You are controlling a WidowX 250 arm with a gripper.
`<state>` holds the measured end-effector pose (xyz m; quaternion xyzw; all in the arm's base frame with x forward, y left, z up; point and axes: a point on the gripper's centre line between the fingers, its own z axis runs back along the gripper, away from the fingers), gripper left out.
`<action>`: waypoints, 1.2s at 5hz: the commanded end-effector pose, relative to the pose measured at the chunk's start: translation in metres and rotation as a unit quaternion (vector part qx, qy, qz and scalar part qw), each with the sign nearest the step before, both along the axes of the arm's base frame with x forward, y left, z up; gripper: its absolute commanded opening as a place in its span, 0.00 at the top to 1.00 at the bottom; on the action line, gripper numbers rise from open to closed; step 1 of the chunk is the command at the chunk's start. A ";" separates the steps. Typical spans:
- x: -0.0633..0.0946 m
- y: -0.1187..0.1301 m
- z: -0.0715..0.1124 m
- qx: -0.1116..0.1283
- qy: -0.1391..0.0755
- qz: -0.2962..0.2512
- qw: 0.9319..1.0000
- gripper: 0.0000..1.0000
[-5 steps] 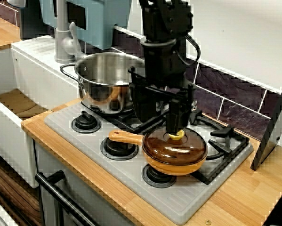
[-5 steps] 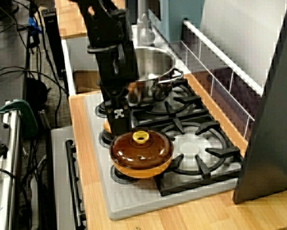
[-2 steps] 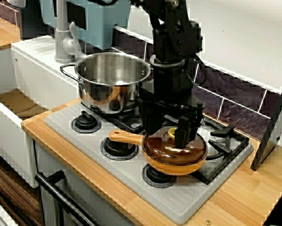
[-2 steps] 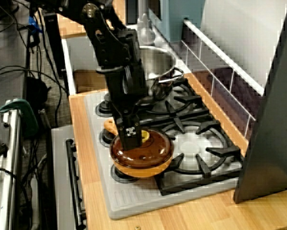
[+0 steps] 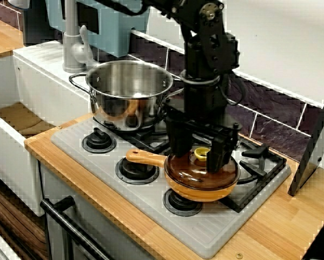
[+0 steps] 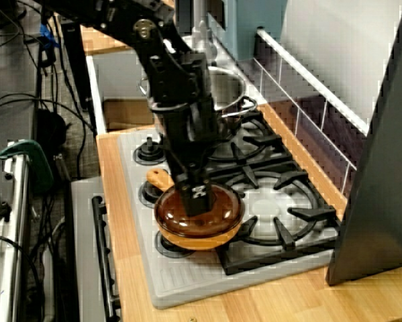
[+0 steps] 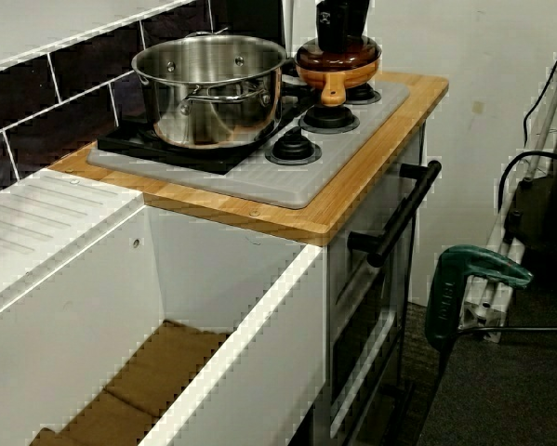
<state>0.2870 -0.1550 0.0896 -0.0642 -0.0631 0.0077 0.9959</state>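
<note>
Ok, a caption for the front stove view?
Open hand straddles the lid knob of a brown pan beside a steel pot.

In the view from the front, the yellow knob (image 5: 201, 154) of the brown lid (image 5: 202, 174) is showing between the fingers of the gripper (image 5: 199, 158). The right finger is overlapping it, though, and we are not managing to tell whether the pads are touching it (the picture is too coarse there). In the view from the stove's end, the gripper is covering the knob completely, but it is leaving most of the pan handle (image 6: 158, 178) in view. In the view from the sink side, the top edge is cutting the gripper off, so we are seeing only its lowest part. The arm (image 5: 207, 49) is also running out past the top edge in the front view.
</note>
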 end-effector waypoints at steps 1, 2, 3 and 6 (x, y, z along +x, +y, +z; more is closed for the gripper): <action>0.014 0.003 0.011 -0.012 -0.005 0.014 1.000 0.00; 0.016 0.004 0.009 -0.009 -0.005 0.016 1.000 0.00; 0.013 0.003 0.007 -0.006 -0.006 0.014 1.000 0.00; 0.009 0.002 0.000 -0.004 -0.012 0.021 1.000 1.00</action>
